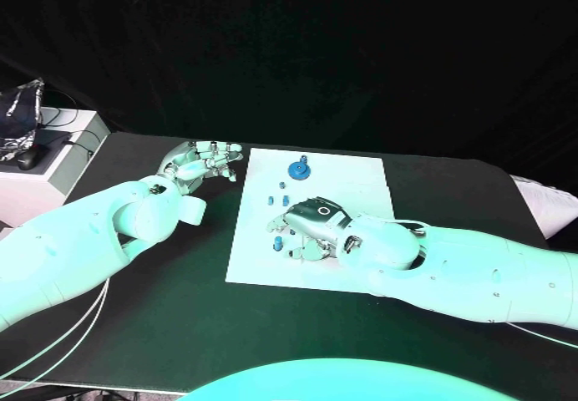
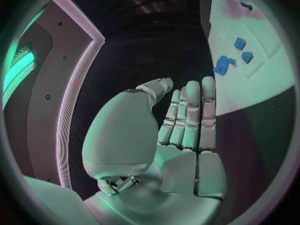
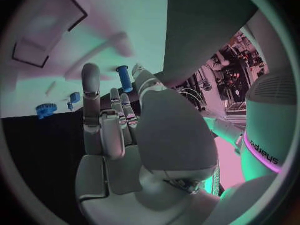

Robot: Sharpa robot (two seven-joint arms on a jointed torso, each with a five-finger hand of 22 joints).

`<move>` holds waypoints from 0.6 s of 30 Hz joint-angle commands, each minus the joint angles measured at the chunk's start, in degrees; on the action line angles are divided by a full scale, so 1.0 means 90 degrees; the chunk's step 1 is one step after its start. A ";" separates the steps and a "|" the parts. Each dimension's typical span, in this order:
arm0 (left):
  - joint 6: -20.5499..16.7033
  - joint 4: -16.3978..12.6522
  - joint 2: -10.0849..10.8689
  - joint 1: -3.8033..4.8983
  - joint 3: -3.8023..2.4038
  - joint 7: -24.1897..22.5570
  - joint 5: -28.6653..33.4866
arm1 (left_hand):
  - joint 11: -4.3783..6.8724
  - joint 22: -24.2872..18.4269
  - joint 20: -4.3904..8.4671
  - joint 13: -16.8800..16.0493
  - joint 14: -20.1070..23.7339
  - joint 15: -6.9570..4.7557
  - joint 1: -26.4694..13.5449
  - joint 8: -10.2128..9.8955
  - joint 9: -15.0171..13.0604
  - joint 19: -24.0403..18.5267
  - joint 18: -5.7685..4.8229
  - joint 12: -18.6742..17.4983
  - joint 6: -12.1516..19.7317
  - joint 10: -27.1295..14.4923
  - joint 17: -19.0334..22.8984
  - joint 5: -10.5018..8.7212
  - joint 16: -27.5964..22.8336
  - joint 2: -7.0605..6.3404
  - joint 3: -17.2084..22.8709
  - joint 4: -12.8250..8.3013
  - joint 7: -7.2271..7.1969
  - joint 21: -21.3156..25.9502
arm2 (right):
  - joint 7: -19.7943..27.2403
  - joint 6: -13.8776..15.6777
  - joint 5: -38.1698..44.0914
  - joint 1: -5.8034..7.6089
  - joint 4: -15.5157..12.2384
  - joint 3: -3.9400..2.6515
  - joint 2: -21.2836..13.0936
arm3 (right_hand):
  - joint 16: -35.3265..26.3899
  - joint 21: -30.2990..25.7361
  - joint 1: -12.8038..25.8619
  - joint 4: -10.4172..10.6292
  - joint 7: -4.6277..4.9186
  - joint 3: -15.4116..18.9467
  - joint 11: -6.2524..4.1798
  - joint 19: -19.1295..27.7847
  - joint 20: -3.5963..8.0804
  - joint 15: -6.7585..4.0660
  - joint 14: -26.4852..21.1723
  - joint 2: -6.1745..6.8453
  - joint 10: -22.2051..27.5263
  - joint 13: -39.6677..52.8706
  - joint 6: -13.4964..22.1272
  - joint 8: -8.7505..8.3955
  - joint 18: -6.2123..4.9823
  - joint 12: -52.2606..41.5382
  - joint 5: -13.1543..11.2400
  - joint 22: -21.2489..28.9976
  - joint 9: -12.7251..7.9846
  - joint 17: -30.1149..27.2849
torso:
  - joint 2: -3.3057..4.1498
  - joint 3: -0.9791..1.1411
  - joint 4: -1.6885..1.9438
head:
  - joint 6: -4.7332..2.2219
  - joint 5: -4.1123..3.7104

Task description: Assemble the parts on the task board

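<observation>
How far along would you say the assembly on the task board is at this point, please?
Early. Looks done: a blue gear sits at the far end of the task board. In hand: the right hand hovers over the board near a blue peg, holding nothing. The left hand waits beside the board, fingers straight. Left: small blue parts lie loose.

Near half of the task board (image 1: 362,180) is occupied by the right hand (image 1: 316,227), with the small blue peg (image 1: 278,244) just beside its fingers. The far end is obstructed by the blue gear (image 1: 297,170); three small blue parts (image 1: 276,200) are seen between gear and hand. The board's far-right area is left bare. The board's left edge is flanked by the left hand (image 1: 202,160) near the far corner; bare table (image 1: 180,292) is left nearer along that edge.
</observation>
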State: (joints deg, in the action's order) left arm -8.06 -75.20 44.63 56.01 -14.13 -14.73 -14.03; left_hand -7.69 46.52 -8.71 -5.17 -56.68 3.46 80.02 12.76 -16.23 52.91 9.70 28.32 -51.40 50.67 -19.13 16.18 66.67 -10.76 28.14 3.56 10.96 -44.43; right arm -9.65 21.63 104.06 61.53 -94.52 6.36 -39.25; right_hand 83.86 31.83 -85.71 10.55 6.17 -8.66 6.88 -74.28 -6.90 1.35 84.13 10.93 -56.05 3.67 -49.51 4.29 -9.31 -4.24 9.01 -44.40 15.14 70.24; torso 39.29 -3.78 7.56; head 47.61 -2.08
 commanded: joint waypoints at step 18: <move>0.0061 -0.0013 0.0033 -0.0049 -0.0001 -0.0043 0.0030 | -0.0015 -0.0011 -0.0013 0.0012 0.0055 0.0011 0.0040 0.0011 0.0007 -0.0025 0.0084 -0.0011 0.0030 -0.0090 -0.0005 -0.0001 -0.0040 0.0018 -0.0033 -0.0001 0.0001 0.0033 | -0.0152 0.0376 -0.3597 0.0577 -0.0443 -0.0126 -0.1454 | 0.0188 0.0528 0.0097 0.0665 0.0180 -0.0834 -0.0450 -0.0313 0.0257 -0.0301 0.0326 -0.0162 -0.2193 0.0523 -0.0969 0.0678 0.0007 -0.1206 0.0364 -0.0537 0.0137 0.0532 | -0.0024 0.0003 -0.0049 | -0.0078 -0.0320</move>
State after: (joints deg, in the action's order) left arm -8.06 -75.13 44.95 55.57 -14.10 -14.70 -14.03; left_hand -7.68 46.48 -8.71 -5.12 -56.61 3.39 80.02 12.76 -16.23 52.91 9.70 28.32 -51.40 50.26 -19.12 16.18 66.67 -10.75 28.14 3.56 10.96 -44.43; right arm -9.90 29.09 84.61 66.71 -98.67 5.18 -52.18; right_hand 85.58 36.57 -85.08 16.55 7.91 -16.10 3.26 -77.01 -4.57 -1.25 84.03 9.51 -74.87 8.40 -58.02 10.28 -9.30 -14.95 12.66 -49.23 16.37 74.63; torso 39.20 -3.67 7.33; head 46.96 -4.27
